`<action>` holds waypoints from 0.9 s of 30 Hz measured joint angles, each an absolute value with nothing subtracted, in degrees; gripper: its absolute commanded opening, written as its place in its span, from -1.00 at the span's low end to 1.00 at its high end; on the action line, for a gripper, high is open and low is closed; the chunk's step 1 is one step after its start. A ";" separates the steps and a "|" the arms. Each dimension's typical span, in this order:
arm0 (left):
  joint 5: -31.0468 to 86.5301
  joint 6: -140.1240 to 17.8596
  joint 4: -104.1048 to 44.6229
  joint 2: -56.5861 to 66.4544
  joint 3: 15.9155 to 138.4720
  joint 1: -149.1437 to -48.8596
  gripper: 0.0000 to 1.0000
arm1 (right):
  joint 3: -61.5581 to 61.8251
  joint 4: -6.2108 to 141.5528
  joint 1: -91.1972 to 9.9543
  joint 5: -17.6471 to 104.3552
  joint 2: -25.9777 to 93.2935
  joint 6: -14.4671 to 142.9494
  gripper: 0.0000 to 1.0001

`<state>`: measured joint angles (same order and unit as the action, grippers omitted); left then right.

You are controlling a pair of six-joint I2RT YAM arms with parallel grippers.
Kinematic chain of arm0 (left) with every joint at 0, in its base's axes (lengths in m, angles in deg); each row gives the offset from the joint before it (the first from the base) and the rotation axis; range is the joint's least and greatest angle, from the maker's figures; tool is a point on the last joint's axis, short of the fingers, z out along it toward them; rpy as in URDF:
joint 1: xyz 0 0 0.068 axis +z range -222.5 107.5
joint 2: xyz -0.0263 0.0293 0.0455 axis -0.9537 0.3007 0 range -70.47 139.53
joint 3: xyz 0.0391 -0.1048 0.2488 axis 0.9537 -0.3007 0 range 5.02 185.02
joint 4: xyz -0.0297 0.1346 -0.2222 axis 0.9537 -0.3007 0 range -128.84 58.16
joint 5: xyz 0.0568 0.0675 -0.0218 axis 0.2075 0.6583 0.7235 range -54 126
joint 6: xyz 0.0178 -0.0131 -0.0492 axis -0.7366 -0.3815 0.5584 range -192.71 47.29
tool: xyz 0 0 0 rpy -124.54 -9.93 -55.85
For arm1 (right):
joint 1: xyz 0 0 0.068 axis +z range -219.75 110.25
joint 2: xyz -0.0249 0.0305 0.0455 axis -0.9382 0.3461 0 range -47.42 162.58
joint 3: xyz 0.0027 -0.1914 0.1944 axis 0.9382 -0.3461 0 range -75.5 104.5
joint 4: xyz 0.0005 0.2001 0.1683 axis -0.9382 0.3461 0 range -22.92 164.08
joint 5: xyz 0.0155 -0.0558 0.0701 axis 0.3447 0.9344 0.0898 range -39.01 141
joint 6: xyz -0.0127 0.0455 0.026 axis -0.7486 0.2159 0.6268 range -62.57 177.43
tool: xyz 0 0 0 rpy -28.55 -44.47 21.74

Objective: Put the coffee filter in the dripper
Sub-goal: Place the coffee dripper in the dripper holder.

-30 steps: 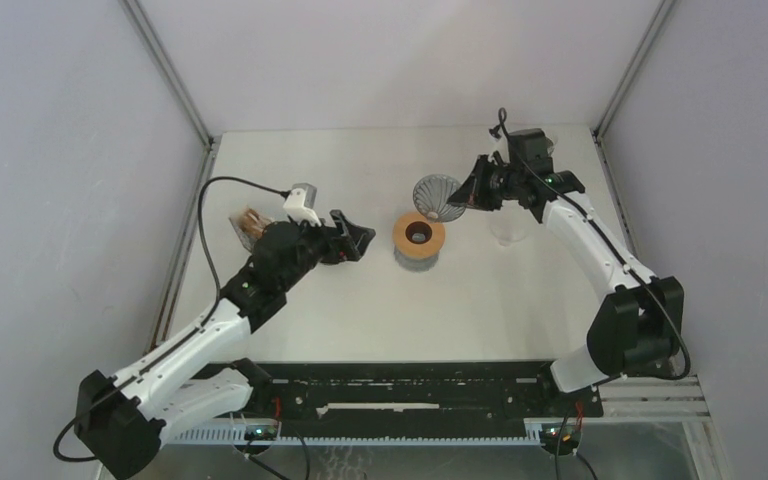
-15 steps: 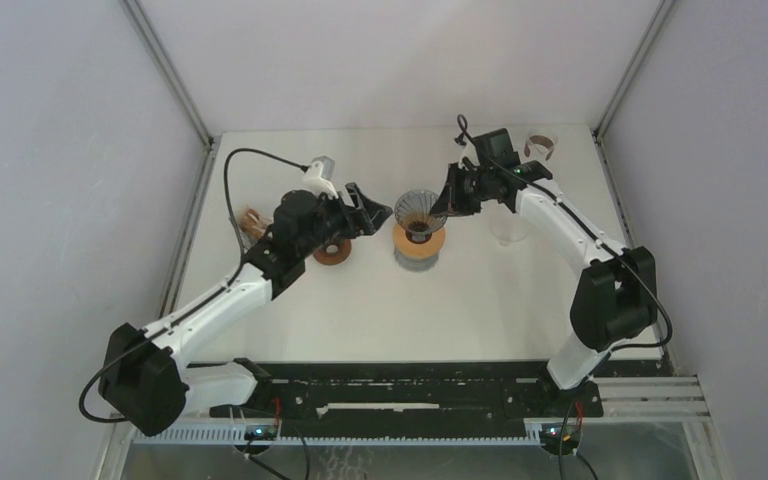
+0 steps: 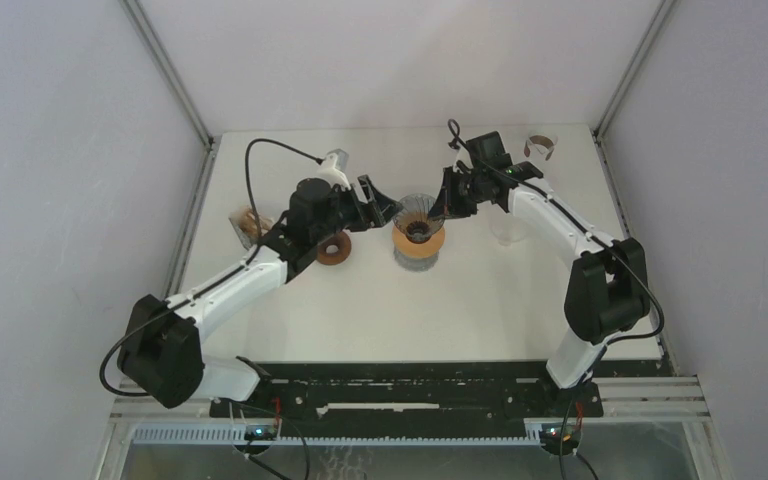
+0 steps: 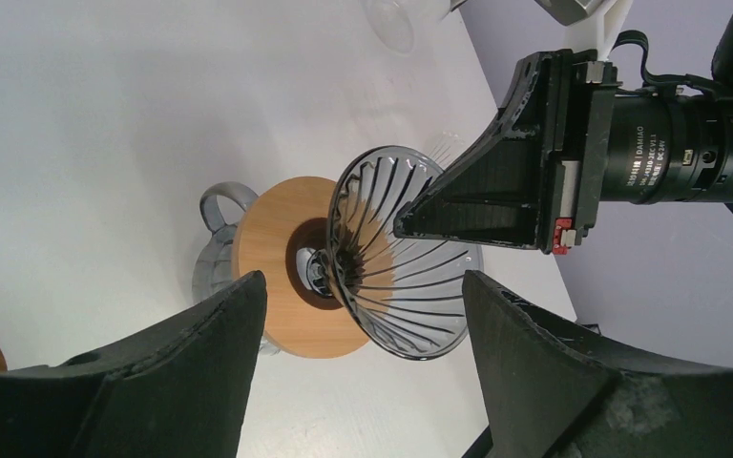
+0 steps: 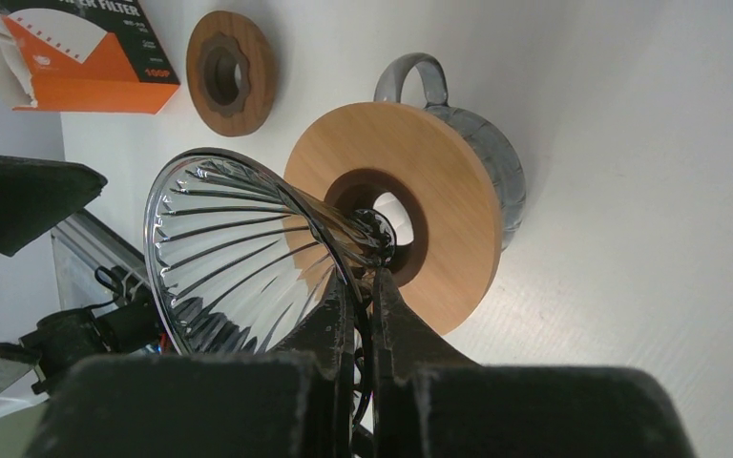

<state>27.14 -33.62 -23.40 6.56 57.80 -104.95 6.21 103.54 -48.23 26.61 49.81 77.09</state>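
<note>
Right pincer (image 3: 447,205) is clenched on the glass wall of the dripper (image 3: 417,208), both fingers pinching it thinly at the wide rim, as the right wrist view shows (image 5: 365,286). It holds the dripper (image 5: 229,248) about upright, with the narrow end at the hole of the wooden ring (image 5: 439,191) that sits on a glass pot (image 5: 482,143). The wide mouth faces up, above the ring. I judge the dripper is not yet seated.

Left pincer (image 3: 380,207) hangs released and empty just at 9 o'clock of the dripper. In its own wrist view its fingers stand wide to either side of the cone (image 4: 410,286) without touching it.

No loose coffee filter shows anywhere. The only sign of one is the orange filter box (image 3: 248,225) at the table's left side, its label partly readable from the right wrist (image 5: 76,48). A spare wooden ring (image 3: 334,250) lies between the box and the pot.

From the left pincer, the box lies at roughly 9 o'clock, behind its open fingers, which face 3 o'clock. The left arm is plainly the nearer one, and the right is occupied. I judge the left pincer would have to turn back toward 9 o'clock to fetch a filter. The dripper needs to sit on the ring before the filter can drop into its mouth.
</note>
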 measured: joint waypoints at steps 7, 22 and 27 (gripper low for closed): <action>26.35 -33.58 -23.46 9.34 59.18 -104.93 0.44 | 6.21 103.15 -48.03 28.01 51.43 76.76 -1.00; 24.67 -33.42 -26.30 16.60 63.02 -104.84 0.00 | 6.45 102.32 -47.31 28.41 52.56 76.58 -1.00; 23.66 -33.45 -27.07 18.17 63.35 -104.82 -0.28 | 6.63 101.99 -46.96 28.43 52.87 76.56 -1.00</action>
